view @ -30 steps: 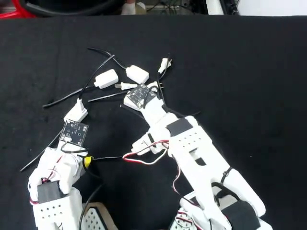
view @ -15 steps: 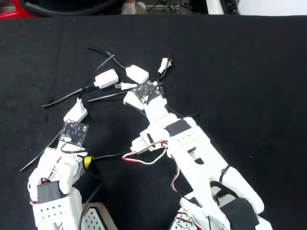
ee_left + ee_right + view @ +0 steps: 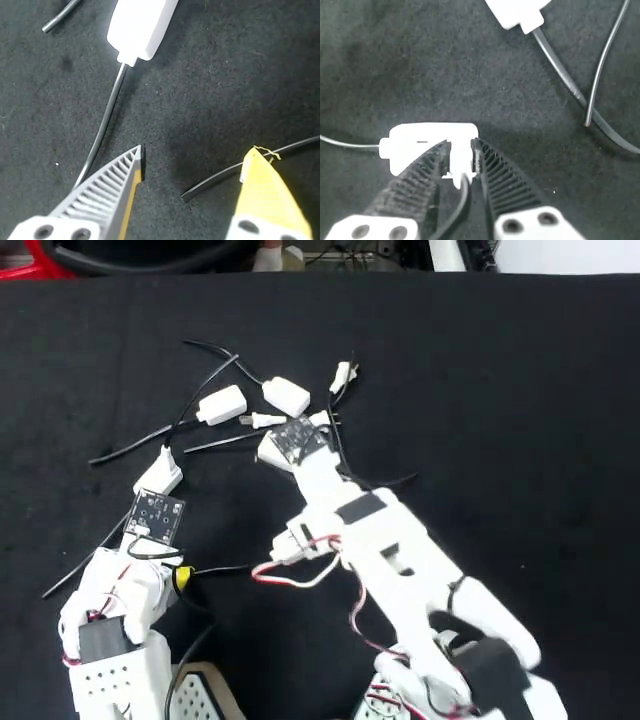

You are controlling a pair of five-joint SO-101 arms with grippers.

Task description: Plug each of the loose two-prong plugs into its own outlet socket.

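In the left wrist view, the left hand (image 3: 195, 157) is spread wide over the black surface (image 3: 240, 75) and grips nothing. Ahead of its fingertips, apart from them, lies a white connector block (image 3: 142, 22). Its black cable (image 3: 107, 115) runs back past the grey finger. A loose cable end (image 3: 186, 194) lies between the two fingers, nearer the yellow one.

In the right wrist view, the right hand (image 3: 460, 152) is clamped on a small white plug (image 3: 427, 142). A separate white socket lies crosswise just beyond the fingertips. Well ahead of the hand lies a farther connector (image 3: 517, 12) with its own cable.

The high view shows two arms and several white pieces, among them:
- one in the right hand
- one just ahead of the left hand
- a first far block (image 3: 222, 405) and a second far block (image 3: 287, 395), side by side beyond the right hand
- a pronged piece (image 3: 258, 420) between those two blocks and the right hand
- a small far piece (image 3: 345, 372), farthest out

I cannot tell whether any of them are mated.
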